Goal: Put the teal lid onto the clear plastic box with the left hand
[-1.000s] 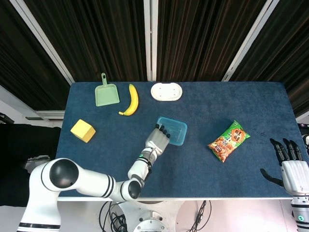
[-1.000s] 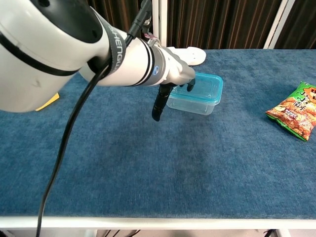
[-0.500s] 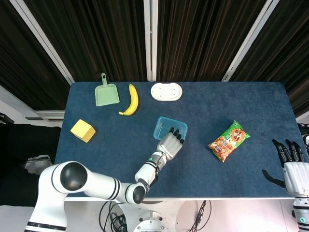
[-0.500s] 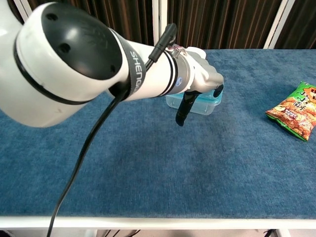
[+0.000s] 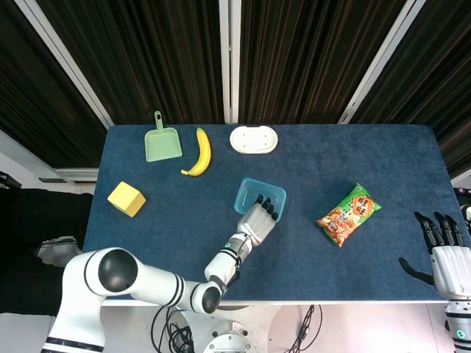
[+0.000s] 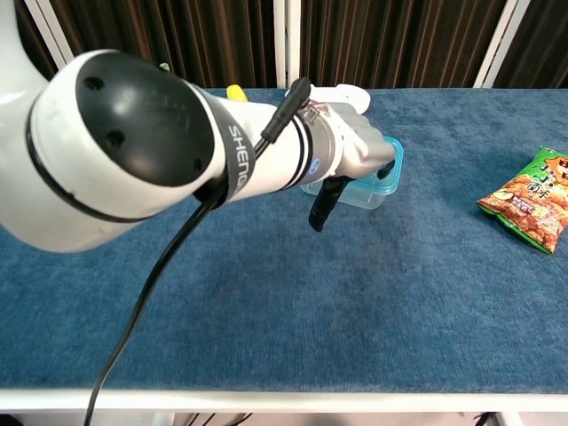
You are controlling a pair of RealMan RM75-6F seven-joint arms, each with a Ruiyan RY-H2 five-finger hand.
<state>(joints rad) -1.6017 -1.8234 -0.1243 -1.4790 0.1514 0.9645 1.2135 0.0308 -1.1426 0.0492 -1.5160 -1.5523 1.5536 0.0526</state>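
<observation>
The clear plastic box [image 6: 366,194] stands mid-table with the teal lid [image 5: 257,189] lying on top of it. My left hand [image 5: 255,221] reaches in from the near side. Its fingers [image 5: 266,205] lie spread over the lid's near edge and hold nothing. In the chest view the left hand [image 6: 353,156] covers most of the lid [image 6: 396,162], and its thumb hangs down in front of the box. My right hand [image 5: 442,252] is at the table's near right corner, fingers apart and empty.
A chips bag [image 5: 349,214] lies right of the box. Along the far edge are a white oval dish [image 5: 254,139], a banana [image 5: 199,152] and a green dustpan [image 5: 163,143]. A yellow block [image 5: 126,198] sits at the left.
My left hand has moved right, from the box's left side onto the lid's near edge. The right hand has stayed put.
</observation>
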